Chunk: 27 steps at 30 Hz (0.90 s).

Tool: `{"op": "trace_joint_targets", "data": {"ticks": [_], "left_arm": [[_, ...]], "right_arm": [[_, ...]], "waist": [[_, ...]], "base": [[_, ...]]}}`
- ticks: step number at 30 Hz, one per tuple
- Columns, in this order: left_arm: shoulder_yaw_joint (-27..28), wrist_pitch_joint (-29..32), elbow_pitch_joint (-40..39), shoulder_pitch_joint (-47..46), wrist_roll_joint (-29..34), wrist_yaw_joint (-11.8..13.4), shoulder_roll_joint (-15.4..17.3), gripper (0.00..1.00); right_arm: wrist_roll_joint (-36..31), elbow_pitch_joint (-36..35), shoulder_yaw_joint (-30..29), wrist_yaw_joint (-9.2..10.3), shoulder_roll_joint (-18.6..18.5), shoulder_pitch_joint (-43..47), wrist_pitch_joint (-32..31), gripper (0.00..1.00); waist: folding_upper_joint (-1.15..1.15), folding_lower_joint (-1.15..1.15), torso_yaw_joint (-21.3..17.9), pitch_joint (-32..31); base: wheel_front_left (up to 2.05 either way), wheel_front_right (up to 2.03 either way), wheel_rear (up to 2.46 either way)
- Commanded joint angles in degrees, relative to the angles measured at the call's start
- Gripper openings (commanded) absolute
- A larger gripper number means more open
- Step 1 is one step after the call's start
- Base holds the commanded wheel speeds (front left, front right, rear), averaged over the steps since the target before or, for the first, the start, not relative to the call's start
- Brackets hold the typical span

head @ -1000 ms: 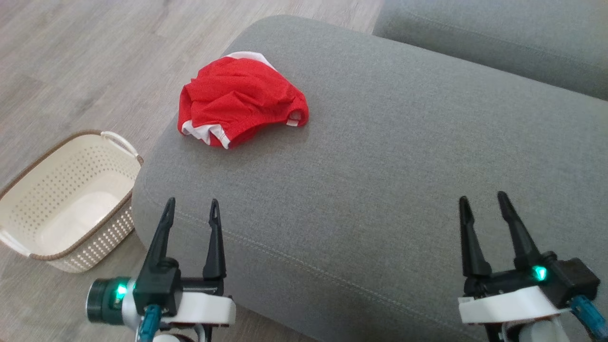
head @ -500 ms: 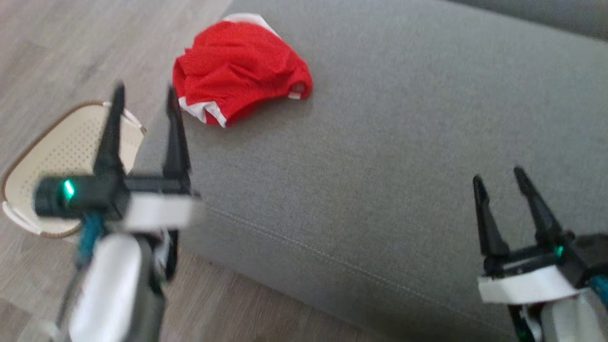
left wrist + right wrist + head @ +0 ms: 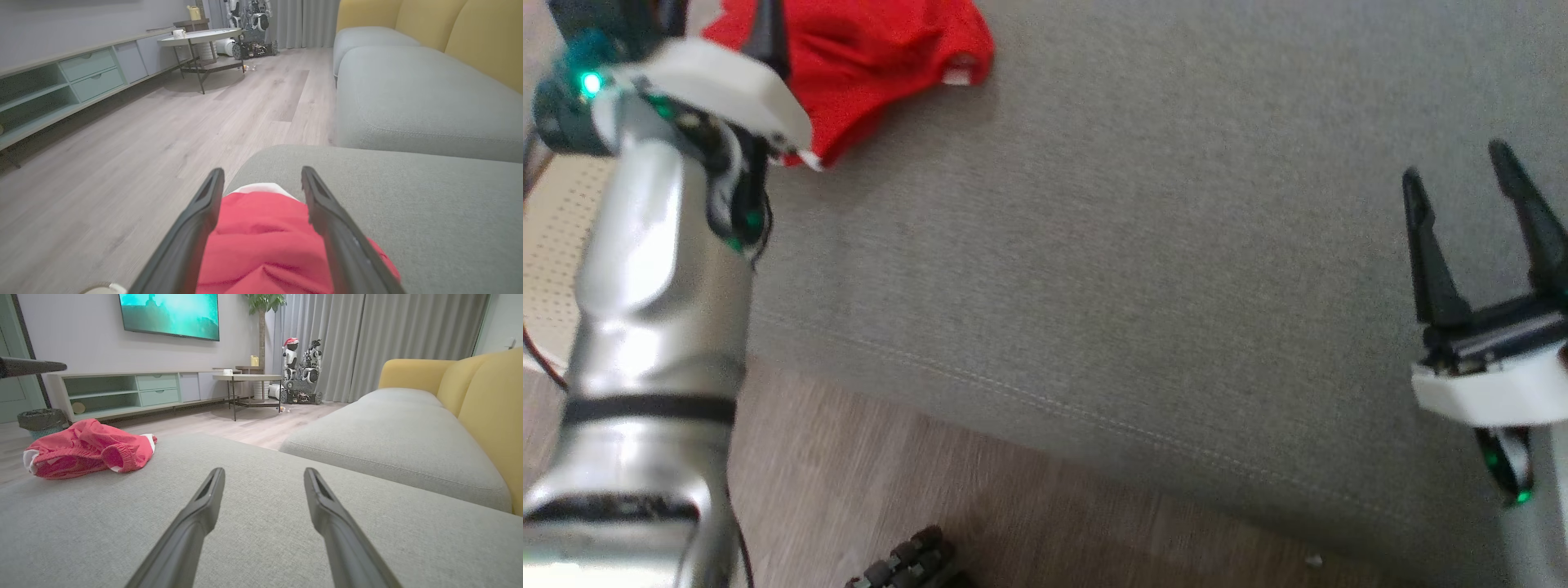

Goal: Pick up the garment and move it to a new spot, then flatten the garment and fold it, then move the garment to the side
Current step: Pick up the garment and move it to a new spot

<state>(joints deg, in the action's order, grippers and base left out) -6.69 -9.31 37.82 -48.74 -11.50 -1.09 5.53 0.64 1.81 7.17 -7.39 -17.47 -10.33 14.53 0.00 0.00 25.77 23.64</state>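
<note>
Garment (image 3: 874, 57), a crumpled red heap with white trim, lies at the far left corner of the cushion (image 3: 1135, 245); it looks light and limp, so pinching a raised fold should work. Above it the left gripper (image 3: 261, 179) hovers, jaws wide and empty; the right gripper (image 3: 1454, 162) likewise gapes empty.

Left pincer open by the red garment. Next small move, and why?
Probably lower the left pincer and close on the red garment: its open fingers straddle the crumpled cloth on the grey cushion, nothing gripped yet. The right pincer is open, away from it.
</note>
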Motion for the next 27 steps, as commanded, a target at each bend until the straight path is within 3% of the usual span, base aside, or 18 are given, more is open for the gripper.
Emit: {"op": "trace_joint_targets", "data": {"ticks": [1,8,17,18,27], "left_arm": [[2.36,0.66,1.88,-4.19,-0.61,-0.45,3.18,1.00],[2.73,5.19,17.96,-13.34,-2.18,-2.09,4.78,1.00],[2.43,7.18,31.41,-15.00,-3.63,-3.36,4.94,1.00],[2.47,6.82,31.97,-15.16,-3.79,-3.46,5.05,0.00],[0.33,-4.03,31.39,-17.14,-1.74,-3.36,7.88,0.00]], "right_arm": [[-0.26,-2.29,1.11,-0.10,-1.05,-1.84,0.47,1.00],[-0.61,-3.47,-0.20,-0.10,-3.11,-4.93,0.47,1.00],[-0.85,-4.25,-0.48,-0.10,-2.57,-7.12,0.47,1.00],[-0.89,-4.24,-0.47,-0.10,-2.40,-7.20,0.47,1.00],[-0.53,-3.14,-0.91,-0.10,-0.49,-7.47,0.47,1.00]], "waist": [[0.00,0.00,-2.67,3.94],[0.00,0.00,-5.50,9.47],[0.00,0.00,-8.20,12.75],[0.00,0.00,-8.33,12.84],[0.00,0.00,-9.41,9.51]], "base": [[0.00,0.00,0.00],[0.00,0.00,0.00],[0.00,0.00,0.00],[0.00,0.00,0.00],[0.00,0.00,0.00]]}}
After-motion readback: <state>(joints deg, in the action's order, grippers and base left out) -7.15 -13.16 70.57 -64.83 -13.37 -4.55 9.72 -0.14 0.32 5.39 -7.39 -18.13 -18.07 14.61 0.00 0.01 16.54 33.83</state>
